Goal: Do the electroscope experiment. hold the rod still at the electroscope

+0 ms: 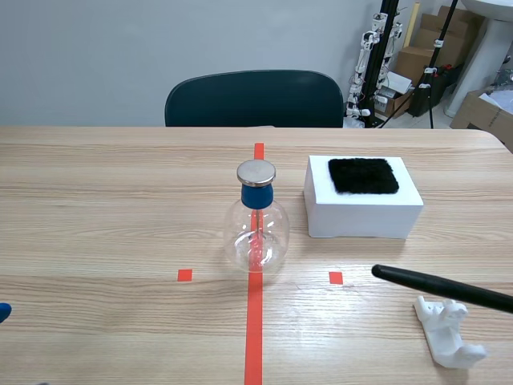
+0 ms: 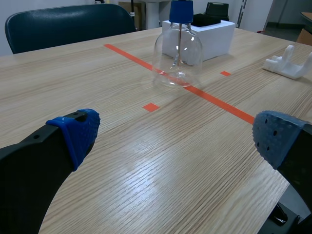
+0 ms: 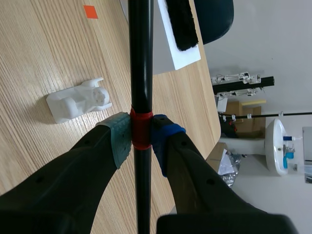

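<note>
You're clamping the rod (image 3: 141,73) in the right fingers (image 3: 119,139), left fingers (image 2: 78,131) idling spread apart, and its tip is sitting short of the electroscope (image 1: 256,224), so be easing it to the cap (image 1: 256,172) and freezing.

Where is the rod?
Scene view: the rod is low on the right, in the right arm's jaws, near the white holder, tip short of the flask.

A dark chair (image 1: 253,98) stands behind the table (image 1: 96,208).
</note>
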### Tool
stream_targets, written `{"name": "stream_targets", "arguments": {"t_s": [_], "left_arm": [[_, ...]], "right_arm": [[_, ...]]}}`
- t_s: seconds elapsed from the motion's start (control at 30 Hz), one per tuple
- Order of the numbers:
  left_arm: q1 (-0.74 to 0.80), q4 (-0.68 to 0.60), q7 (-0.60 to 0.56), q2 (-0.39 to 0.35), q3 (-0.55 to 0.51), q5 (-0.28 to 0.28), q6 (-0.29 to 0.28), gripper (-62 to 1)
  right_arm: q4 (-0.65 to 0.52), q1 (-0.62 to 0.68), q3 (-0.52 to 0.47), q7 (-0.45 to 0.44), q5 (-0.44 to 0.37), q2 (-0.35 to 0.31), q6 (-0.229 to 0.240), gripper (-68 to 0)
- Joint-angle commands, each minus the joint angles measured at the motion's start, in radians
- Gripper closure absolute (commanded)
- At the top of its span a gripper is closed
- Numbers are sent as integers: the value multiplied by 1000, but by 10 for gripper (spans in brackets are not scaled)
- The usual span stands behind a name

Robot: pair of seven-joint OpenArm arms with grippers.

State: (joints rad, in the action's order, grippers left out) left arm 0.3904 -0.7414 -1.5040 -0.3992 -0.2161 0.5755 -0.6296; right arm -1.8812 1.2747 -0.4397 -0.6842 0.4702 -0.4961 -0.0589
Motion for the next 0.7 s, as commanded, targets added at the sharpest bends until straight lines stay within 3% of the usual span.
{"name": "stream_targets", "arguments": {"t_s": [0.0,0.67], "left_arm": [[5,-11,-50,-3,-1,-10,-1,-623],[5,-11,-50,-3,-1,-10,-1,-623]], "right_arm": [[-22,-3,-4,-11,-11,-11,-10,0],[-22,-3,-4,5,-10,-10,7,0]]}}
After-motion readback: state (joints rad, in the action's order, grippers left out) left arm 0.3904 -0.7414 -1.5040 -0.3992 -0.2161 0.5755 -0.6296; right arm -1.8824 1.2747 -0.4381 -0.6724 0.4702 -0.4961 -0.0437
